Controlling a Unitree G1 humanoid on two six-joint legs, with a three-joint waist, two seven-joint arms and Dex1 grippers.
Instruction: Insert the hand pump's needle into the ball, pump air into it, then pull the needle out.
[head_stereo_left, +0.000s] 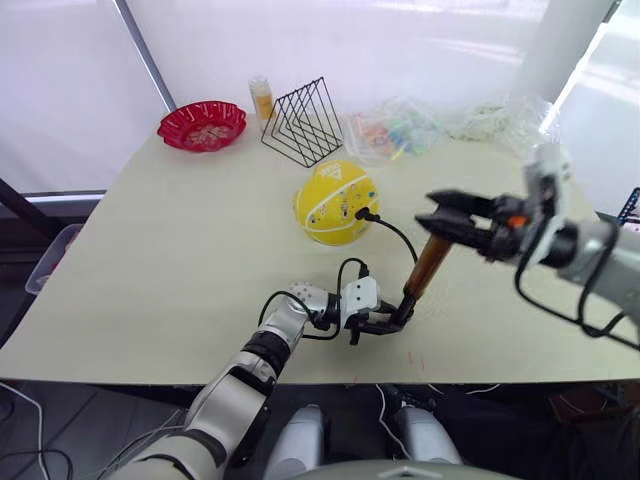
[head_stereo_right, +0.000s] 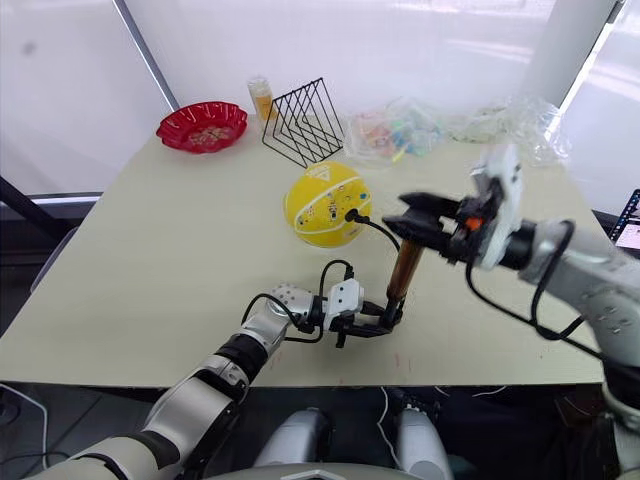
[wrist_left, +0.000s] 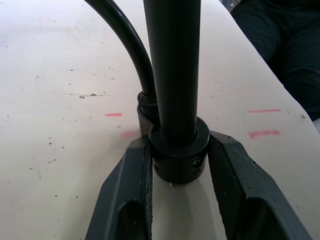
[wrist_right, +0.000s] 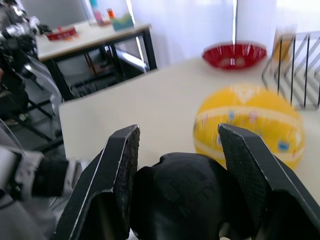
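Note:
The yellow ball (head_stereo_left: 335, 202) with white seams rests round at the table's middle. A black fitting (head_stereo_left: 365, 213) sits against its right side; the needle's metal tip is hidden. From there the thin black hose (head_stereo_left: 400, 232) curves down to the hand pump (head_stereo_left: 428, 265), a gold tube standing tilted near the front edge. My left gripper (head_stereo_left: 385, 322) is shut on its black bottom cap (wrist_left: 177, 160), one finger on each side. My right gripper (head_stereo_left: 440, 212) is at the pump's top, its fingers (wrist_right: 125, 150) closed around the black handle (wrist_right: 185, 195), and the ball (wrist_right: 250, 125) lies beyond.
At the table's back stand a red bowl (head_stereo_left: 202, 125), a small orange bottle (head_stereo_left: 262, 98), a black wire rack (head_stereo_left: 303, 122) and crumpled clear plastic bags (head_stereo_left: 420, 125). Red tape marks (wrist_left: 262, 134) lie by the pump's base near the front edge.

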